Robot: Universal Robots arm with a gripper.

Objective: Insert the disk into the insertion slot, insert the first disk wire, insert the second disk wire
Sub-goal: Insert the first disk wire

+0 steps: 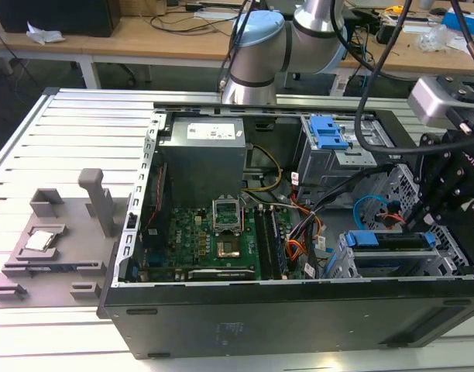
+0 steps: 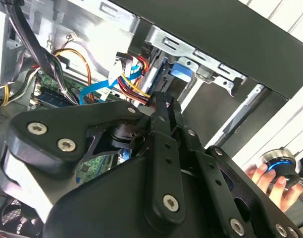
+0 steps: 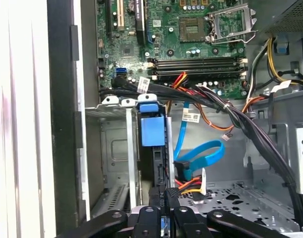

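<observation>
Disk: one flat rectangular disk (image 3: 152,130) in a bright blue plastic carrier stood on edge inside the cage, and to my eye it looked pushed home.
Insertion slot: the grey perforated sheet-metal insertion slot (image 1: 341,267) sat in the black steel computer case (image 1: 299,318), at the exterior view's right.
Gripper: one black two-fingered gripper (image 3: 164,194) had its fingers drawn together. I could not tell whether a plug was pinched between them.
Key relation: the disk lay straight ahead of the fingertips, with its long axis running away from them. The blue handle was at the far end, toward the green motherboard (image 3: 191,39).
Wires: one flat blue cable (image 3: 203,153) and one red-yellow-black wire bundle (image 3: 190,190) lay just beside the fingertips.
Bays: I counted two, the other being a taller grey bay with a blue latch (image 1: 330,133).
Person: one hand (image 2: 270,181) rested on a blue-ringed knob (image 2: 280,166) outside the case.
</observation>
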